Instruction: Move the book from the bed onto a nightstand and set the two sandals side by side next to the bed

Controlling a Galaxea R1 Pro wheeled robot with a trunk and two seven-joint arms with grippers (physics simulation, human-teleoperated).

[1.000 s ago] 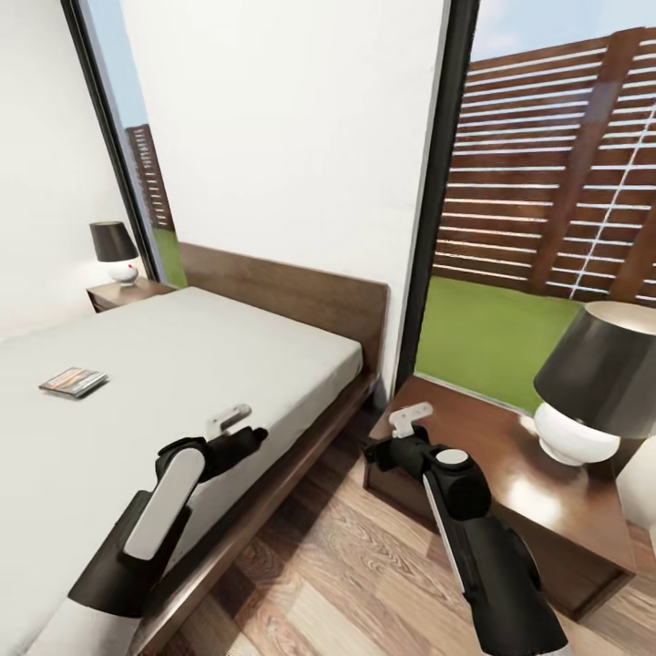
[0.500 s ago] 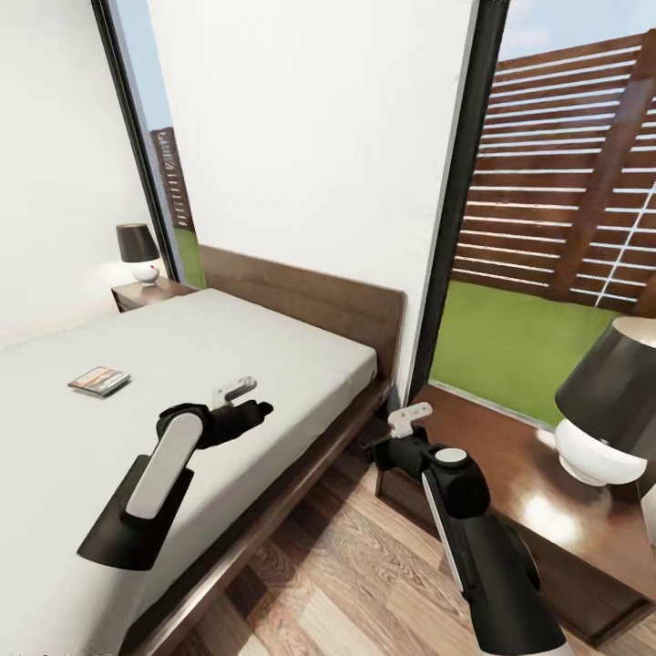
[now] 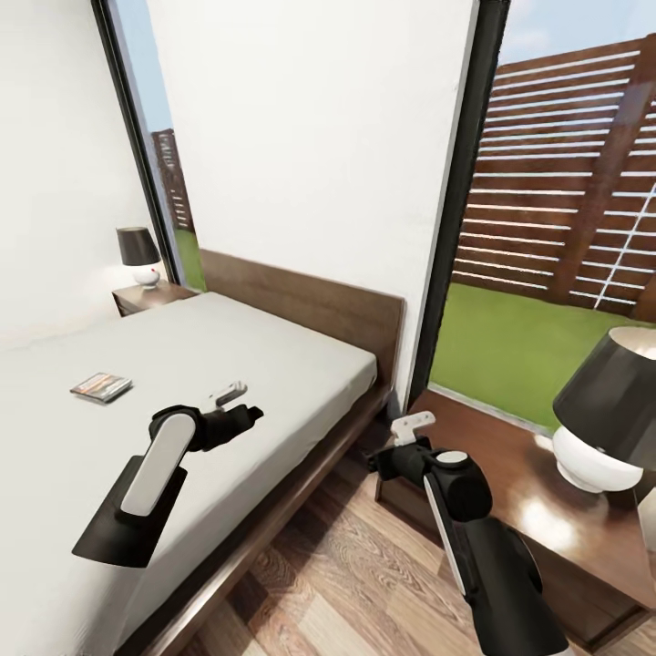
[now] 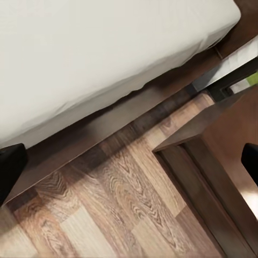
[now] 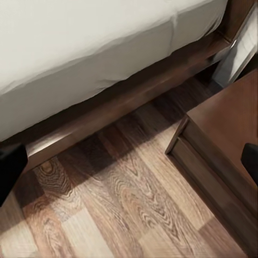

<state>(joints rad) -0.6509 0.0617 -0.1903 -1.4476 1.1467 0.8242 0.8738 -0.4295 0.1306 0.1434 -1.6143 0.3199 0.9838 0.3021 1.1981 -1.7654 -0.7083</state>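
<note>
The bed (image 3: 228, 364) took up the left of the head view, its pale mattress running back to a brown headboard (image 3: 310, 296) against the white wall. A near nightstand (image 3: 510, 492) stood just beside it at right, carrying a black-shaded lamp (image 3: 606, 401); a far nightstand (image 3: 146, 296) sat beyond the bed with a smaller lamp (image 3: 138, 255). The book (image 3: 101, 386) lay flat on the mattress, well apart from both nightstands. The left gripper (image 3: 232, 394) hung over the mattress, the right gripper (image 3: 415, 426) above the plank floor (image 3: 346, 565) by the near nightstand. Both wrist views showed dark fingertips at opposite edges, so the jaws seemed spread wide, holding nothing.
</note>
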